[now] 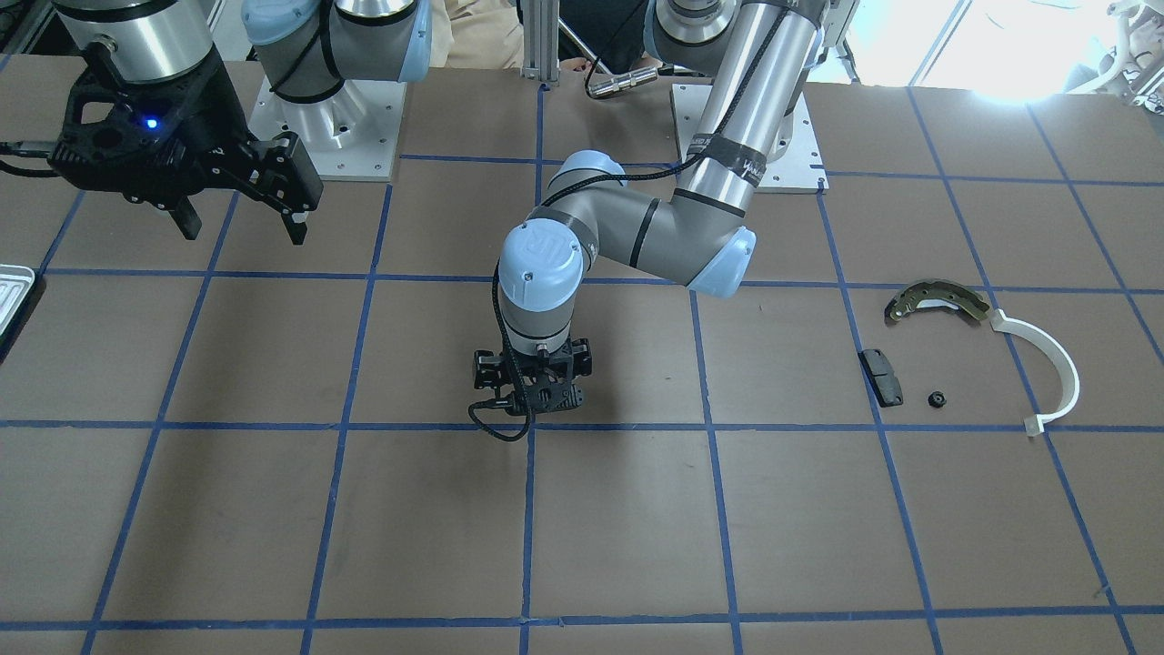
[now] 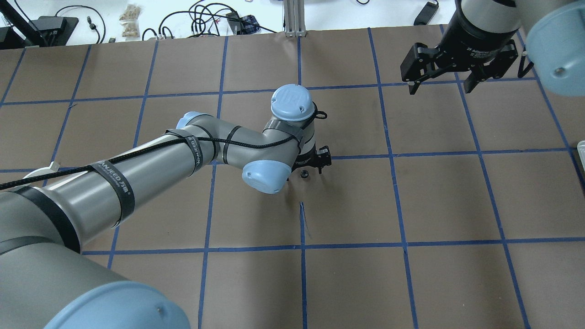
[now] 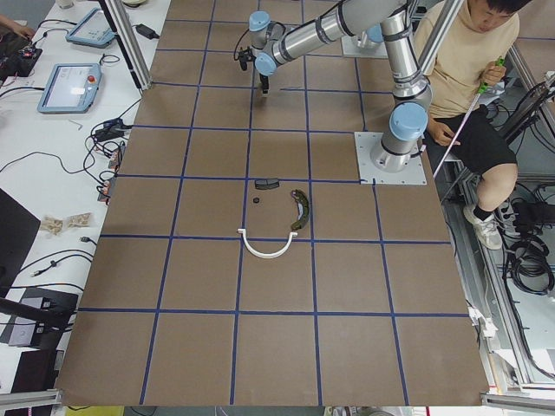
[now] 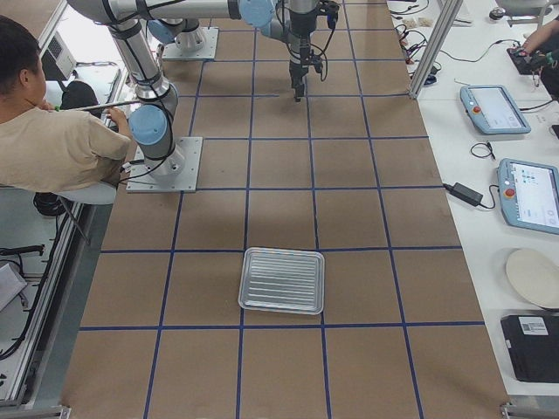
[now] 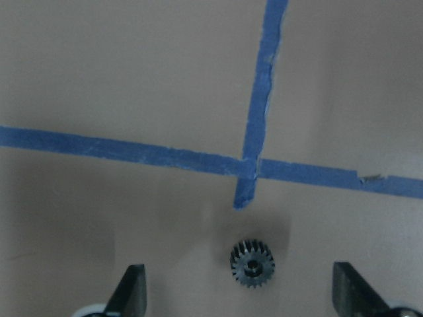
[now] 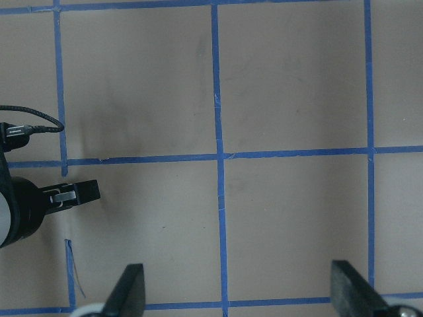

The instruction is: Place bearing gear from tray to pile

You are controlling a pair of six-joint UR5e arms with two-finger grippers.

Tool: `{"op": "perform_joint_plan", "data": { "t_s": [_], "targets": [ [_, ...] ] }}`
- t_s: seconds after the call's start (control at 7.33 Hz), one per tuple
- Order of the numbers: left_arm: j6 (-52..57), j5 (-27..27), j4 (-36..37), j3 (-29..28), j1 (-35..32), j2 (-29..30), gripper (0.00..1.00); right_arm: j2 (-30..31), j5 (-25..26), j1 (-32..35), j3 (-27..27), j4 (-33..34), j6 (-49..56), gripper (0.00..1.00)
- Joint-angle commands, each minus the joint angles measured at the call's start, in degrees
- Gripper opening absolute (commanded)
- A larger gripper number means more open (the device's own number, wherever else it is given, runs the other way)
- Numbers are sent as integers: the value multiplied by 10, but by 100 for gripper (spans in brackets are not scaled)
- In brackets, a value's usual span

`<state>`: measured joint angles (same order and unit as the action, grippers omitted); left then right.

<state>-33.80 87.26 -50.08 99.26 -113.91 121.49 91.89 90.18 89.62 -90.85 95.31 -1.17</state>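
Observation:
A small black toothed bearing gear (image 5: 252, 263) lies on the brown table beside a blue tape crossing; it also shows in the overhead view (image 2: 303, 173). My left gripper (image 2: 313, 167) is low over it, open, with its fingers (image 5: 131, 290) on either side of the gear and not touching it. My right gripper (image 2: 441, 87) is open and empty, raised. The grey ribbed tray (image 4: 281, 279) looks empty. The pile lies apart: olive brake shoe (image 1: 937, 300), white arc (image 1: 1055, 364), black pad (image 1: 882, 376), small black round piece (image 1: 937, 398).
The table is brown with blue tape grid lines. The tray's edge shows at the left of the front view (image 1: 14, 291). A seated person (image 4: 52, 140) is by the robot bases. Tablets and cables lie on side benches off the table.

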Motion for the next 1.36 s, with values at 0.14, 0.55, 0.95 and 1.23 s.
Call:
{"op": "perform_joint_plan", "data": {
  "t_s": [0.14, 0.55, 0.95, 1.23],
  "targets": [
    [-2, 0, 0, -1, -2, 2, 22, 1, 0, 1, -2, 0, 0, 100],
    [42, 4, -7, -22, 8, -20, 11, 2, 0, 1, -2, 0, 0, 100],
    [219, 49, -111, -31, 122, -84, 11, 2, 0, 1, -2, 0, 0, 100],
    [470, 50, -152, -7, 274, -126, 11, 2, 0, 1, -2, 0, 0, 100]
  ]
}}
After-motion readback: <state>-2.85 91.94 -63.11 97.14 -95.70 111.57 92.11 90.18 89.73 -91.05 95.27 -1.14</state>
